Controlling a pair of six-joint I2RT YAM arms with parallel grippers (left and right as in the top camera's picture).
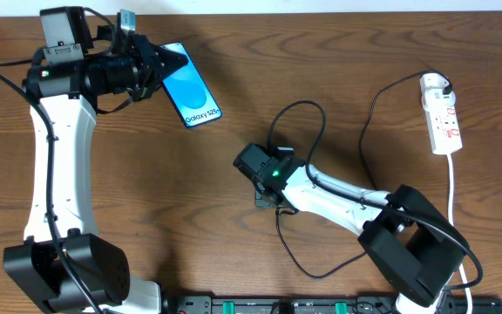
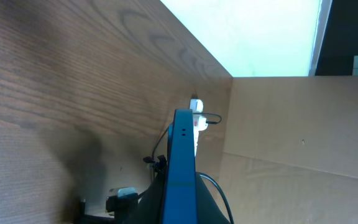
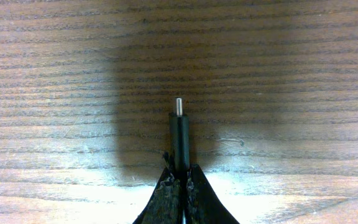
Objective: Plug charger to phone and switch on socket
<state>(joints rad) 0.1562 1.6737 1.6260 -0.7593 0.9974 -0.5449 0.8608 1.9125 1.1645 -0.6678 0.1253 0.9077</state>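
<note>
Wood-grain table, bare between arms. Phone: left gripper clamped on its upper-left end, long axis diagonal toward centre. Charger: pinched in right gripper, tip pointing straight ahead. Socket: far right, well apart.

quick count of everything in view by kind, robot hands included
phone: 1, gripped by the left hand
charger: 1, plug tip gripped by the right hand
socket: 1, lying on the table apart from both hands
hands: 2
total: 5
</note>
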